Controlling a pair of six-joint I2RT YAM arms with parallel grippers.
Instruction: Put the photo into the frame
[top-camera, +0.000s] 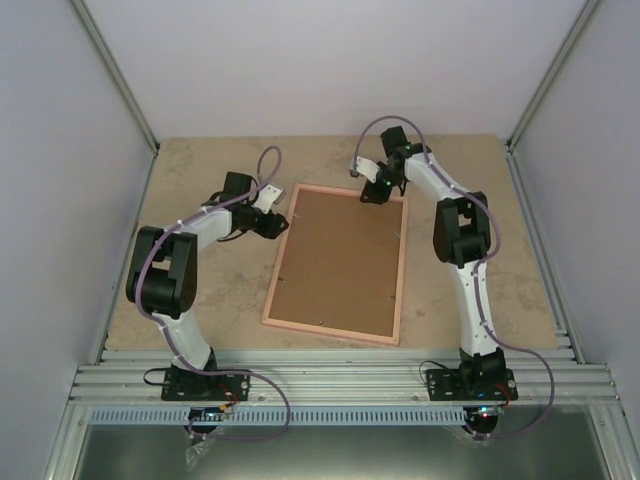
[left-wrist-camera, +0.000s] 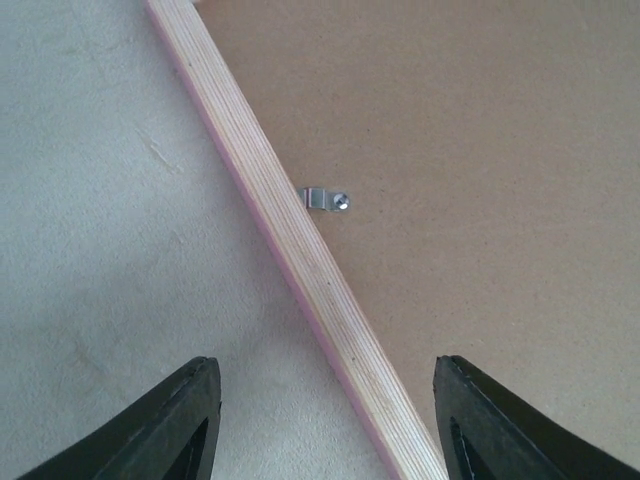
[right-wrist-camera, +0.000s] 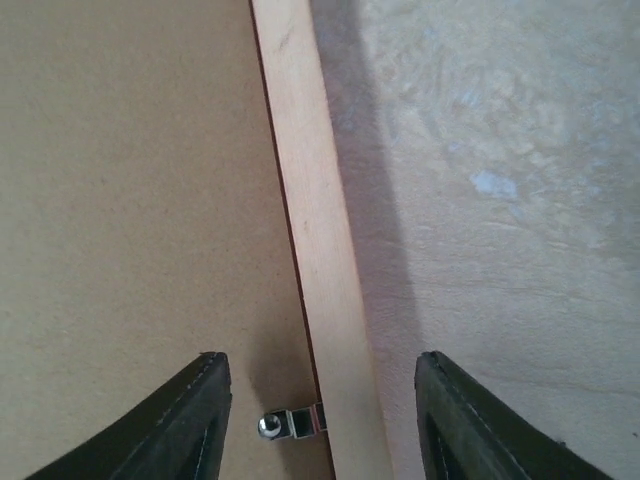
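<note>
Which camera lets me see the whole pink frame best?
The top view. There the frame shows all four sides, lying flat around the brown board. Each wrist view is very close and shows only one short stretch of a side, so you cannot see its shape.

backing board (top-camera: 340, 262): brown, flat | clip (left-wrist-camera: 325, 199): small, metal | table (top-camera: 200, 170): beige, mottled

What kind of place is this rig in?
Probably a lab robot test cell: plain white panel walls on aluminium corner posts, a beige stone-look tabletop, and a slotted aluminium rail along the near edge.
</note>
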